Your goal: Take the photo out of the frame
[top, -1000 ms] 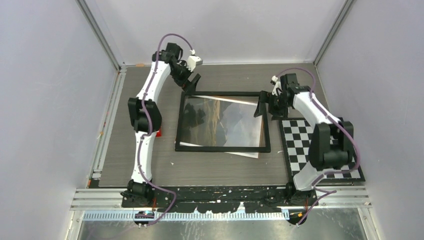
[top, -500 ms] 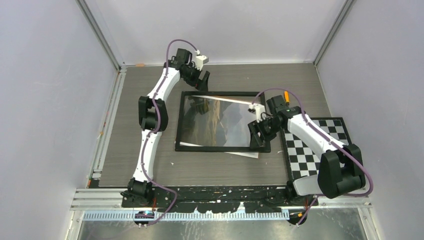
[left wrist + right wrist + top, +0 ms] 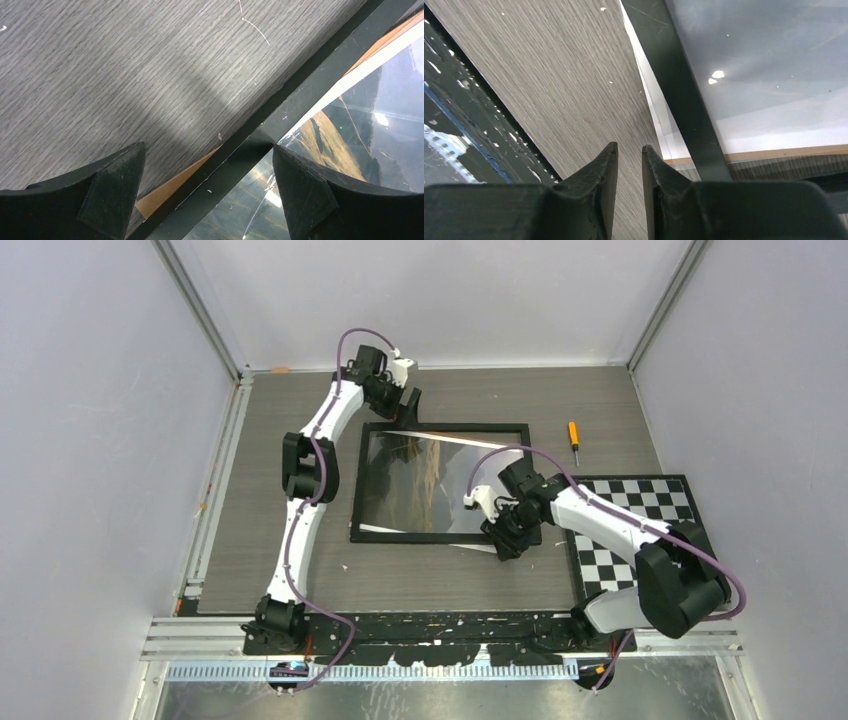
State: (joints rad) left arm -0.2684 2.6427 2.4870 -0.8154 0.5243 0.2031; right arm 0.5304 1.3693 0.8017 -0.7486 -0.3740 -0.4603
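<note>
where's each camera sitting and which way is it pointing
Top external: above and behind, looking down on the table; left arm and right arm show.
Left wrist: over the far left corner of the frame; open left gripper shows.
Right wrist: over its near right corner; right gripper shows, fingers nearly together.
Wrist views share frame and photo.

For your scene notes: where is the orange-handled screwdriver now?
In the top view, the screwdriver lies right of the frame, beyond the checkerboard.
</note>
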